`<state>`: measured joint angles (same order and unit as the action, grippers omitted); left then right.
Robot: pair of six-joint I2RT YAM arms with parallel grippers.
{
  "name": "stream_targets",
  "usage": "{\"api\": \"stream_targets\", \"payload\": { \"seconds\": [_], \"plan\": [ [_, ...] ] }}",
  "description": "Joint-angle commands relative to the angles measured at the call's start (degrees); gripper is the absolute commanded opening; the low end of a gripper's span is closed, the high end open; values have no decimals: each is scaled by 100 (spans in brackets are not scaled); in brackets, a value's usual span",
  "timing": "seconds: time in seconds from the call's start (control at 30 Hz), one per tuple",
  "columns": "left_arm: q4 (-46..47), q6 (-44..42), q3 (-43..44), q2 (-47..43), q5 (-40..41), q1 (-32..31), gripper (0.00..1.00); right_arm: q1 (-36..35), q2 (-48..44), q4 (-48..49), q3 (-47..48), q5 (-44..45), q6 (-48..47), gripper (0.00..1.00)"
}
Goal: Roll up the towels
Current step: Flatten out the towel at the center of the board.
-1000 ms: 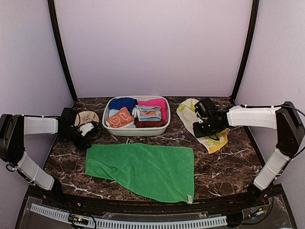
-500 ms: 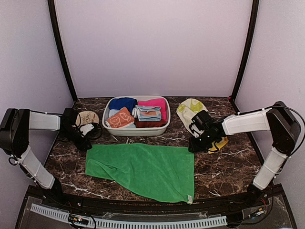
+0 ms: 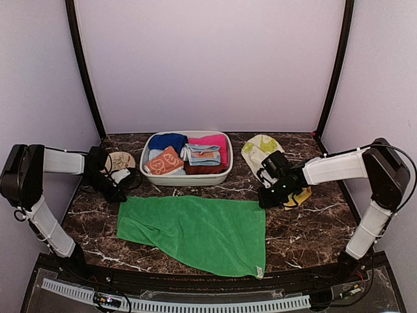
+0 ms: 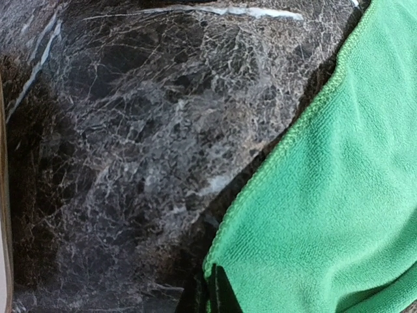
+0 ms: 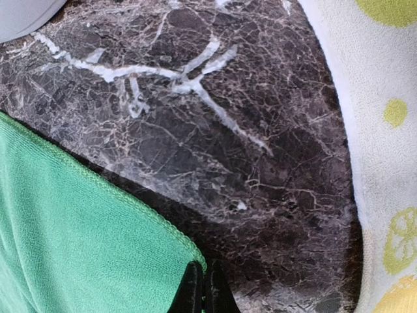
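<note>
Left hand point(image 4: 212, 293) clenched on green towel's point(image 3: 195, 231) far-left corner, right hand point(image 5: 201, 287) on its far-right corner. Towel lies flat mid-bench point(image 3: 313, 222), cream towel point(image 3: 257, 153) rumpled near the far-right corner. We're at the grasp step, we reckon. Next: lift both corners tog. & roll evenly toward the near edge.

Table point(image 3: 313, 228): dark marble-look top w/ white veins.
Front ctr: green towel point(image 3: 195, 231), spread flat, some creases on its left part, near edge runs slantwise.
Back ctr: white tub point(image 3: 186, 180), just beyond green towel, strip of bare table between.
Back right: cream towel point(image 3: 259, 151) w/ yellow-green prints, rumpled, apart from green towel.
Back left: small round tan item point(image 3: 121, 159), can't tell what.
</note>
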<state>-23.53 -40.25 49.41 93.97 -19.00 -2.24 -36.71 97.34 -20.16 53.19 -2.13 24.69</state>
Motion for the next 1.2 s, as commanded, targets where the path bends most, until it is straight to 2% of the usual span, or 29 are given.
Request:
{"api": "stream_targets", "payload": {
  "seconds": [0.0, 0.33, 0.63, 0.93, 1.17],
  "plan": [
    [-707, -68, 225, -306, -200, 20, 0, 26, -386, -37, 113, 149, -65, 0],
    [-1569, -190, 543, -1960, -148, 18, 0, 11, -1601, -256, -113, 317, -71, 0],
    [-2948, -405, 1259, -3330, -108, 20, 0, -296, -2906, -995, -67, 562, 115, 0],
    [-4251, -591, 2482, -4603, 69, 14, 0, -1194, -4305, -1889, 252, 1015, 623, 0],
    [-5100, -716, 3309, -5094, 173, 19, 0, -2130, -4773, -2499, 850, 1539, 1129, 0]
  ]
}}
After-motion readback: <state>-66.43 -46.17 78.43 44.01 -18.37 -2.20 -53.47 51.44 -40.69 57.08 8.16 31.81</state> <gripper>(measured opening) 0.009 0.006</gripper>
